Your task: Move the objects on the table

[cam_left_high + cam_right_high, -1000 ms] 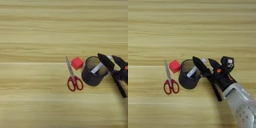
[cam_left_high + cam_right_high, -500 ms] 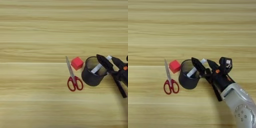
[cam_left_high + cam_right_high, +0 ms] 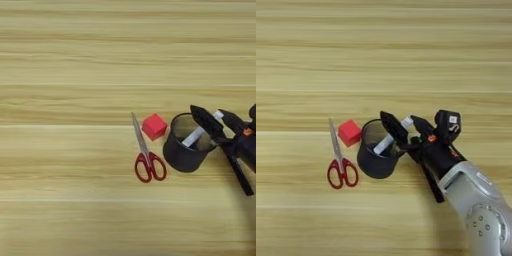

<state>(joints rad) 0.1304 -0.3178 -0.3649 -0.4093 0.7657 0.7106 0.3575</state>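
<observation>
The black wire-mesh pen cup [image 3: 375, 155] stands right of the table's middle. A white marker [image 3: 387, 141] leans inside it, its top end poking over the right rim. My right gripper [image 3: 397, 116] comes in from the right and is open. One black finger reaches over the cup's mouth, the other stays outside the rim, and the marker's top sits between them, ungripped. A slim black stick [image 3: 239, 174], seemingly the black marker, lies slanted on the wooden table [image 3: 75, 65] under the gripper.
Red-handled scissors [image 3: 145, 157] lie just left of the cup, blades pointing away from me. A small red cube [image 3: 154, 126] sits between the scissors' blades and the cup. The silver forearm [image 3: 476, 200] fills the lower right corner.
The gripper has crept slightly left over the cup, its fingers still spread about the same. Cup, marker, scissors and cube have not moved.
</observation>
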